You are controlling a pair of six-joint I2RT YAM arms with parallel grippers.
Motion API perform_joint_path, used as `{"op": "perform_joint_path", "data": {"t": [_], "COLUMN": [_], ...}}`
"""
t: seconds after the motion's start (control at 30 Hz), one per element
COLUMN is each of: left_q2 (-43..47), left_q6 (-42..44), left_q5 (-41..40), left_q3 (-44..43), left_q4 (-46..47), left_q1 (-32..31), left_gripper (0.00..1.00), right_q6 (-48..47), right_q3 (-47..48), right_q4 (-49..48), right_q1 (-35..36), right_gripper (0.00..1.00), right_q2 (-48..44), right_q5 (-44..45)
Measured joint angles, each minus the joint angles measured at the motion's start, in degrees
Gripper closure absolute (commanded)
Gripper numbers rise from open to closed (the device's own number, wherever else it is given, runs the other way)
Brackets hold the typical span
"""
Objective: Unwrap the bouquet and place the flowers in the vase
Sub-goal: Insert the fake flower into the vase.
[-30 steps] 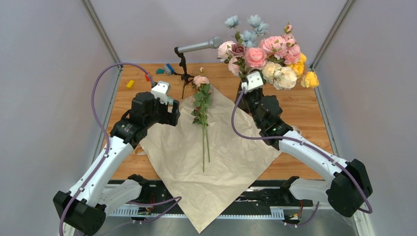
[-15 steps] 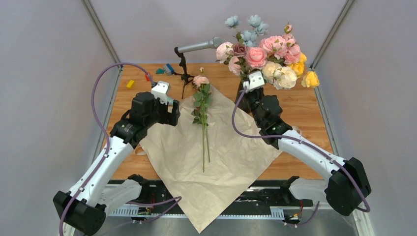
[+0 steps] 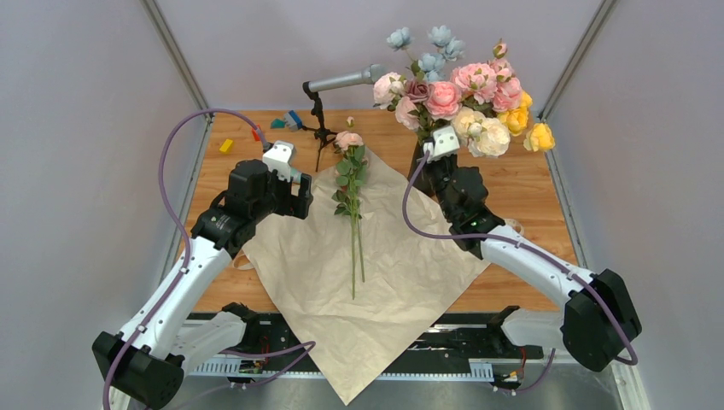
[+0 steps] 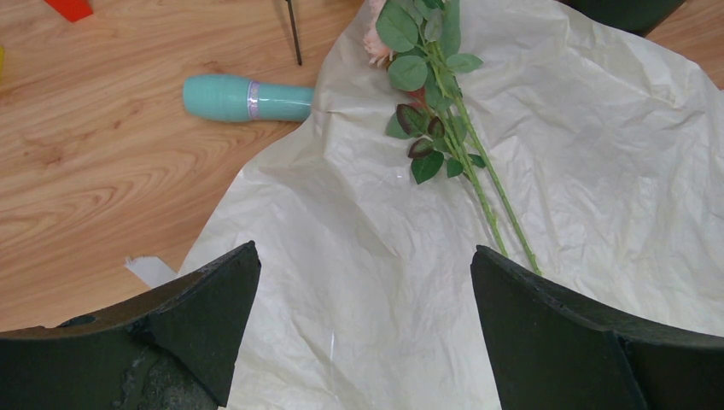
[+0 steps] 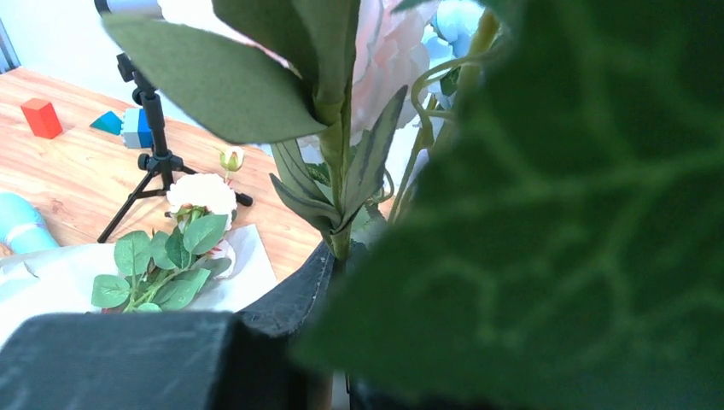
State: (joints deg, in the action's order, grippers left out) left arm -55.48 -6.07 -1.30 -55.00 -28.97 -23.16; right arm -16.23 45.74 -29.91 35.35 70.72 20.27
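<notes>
The right hand (image 5: 340,266) is pinched nearly shut on what looks like a leafy green stem (image 5: 343,205), pushed so deep among the foliage that broad leaves fill most of its wrist view. Its arm reaches in under the massed blooms (image 3: 461,94) – pink, cream, mauve, pale blue and yellow – at the far right of the counter (image 3: 529,188). The vase itself is partly hidden beneath those blooms and the arm. The left hand (image 4: 363,265) hangs with fingers spread wide and holding nothing, above the left part of the crinkled beige wrapping paper (image 3: 376,282), which lies flat and opened out across the middle of the counter. On that paper, just right of the left hand, lie two loose flowers (image 3: 353,213), stems side by side and heads pointing away towards the small tripod microphone (image 3: 341,81). A teal cylinder (image 4: 248,96) rests on the wood beside the paper's edge. The unwrapping looks done and the transfer is well along – this step reads as seating one stem in the vase. Next the right hand should let go and back out without dragging neighbouring blooms, then a hand must pinch the thin stems off the paper.
</notes>
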Motion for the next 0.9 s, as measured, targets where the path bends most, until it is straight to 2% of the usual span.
{"op": "perform_joint_path", "data": {"t": [0.9], "left_q2": [0.0], "left_q6": [0.0], "left_q5": [0.4], "left_q3": [0.0], "left_q4": [0.0], "left_q1": [0.0], "left_gripper": [0.00], "right_q6": [1.6], "right_q3": [-0.9], "right_q4": [-2.0], "right_q1": [-0.9], "right_gripper": [1.00], "right_q2": [2.4], "right_q5": [-0.3]}}
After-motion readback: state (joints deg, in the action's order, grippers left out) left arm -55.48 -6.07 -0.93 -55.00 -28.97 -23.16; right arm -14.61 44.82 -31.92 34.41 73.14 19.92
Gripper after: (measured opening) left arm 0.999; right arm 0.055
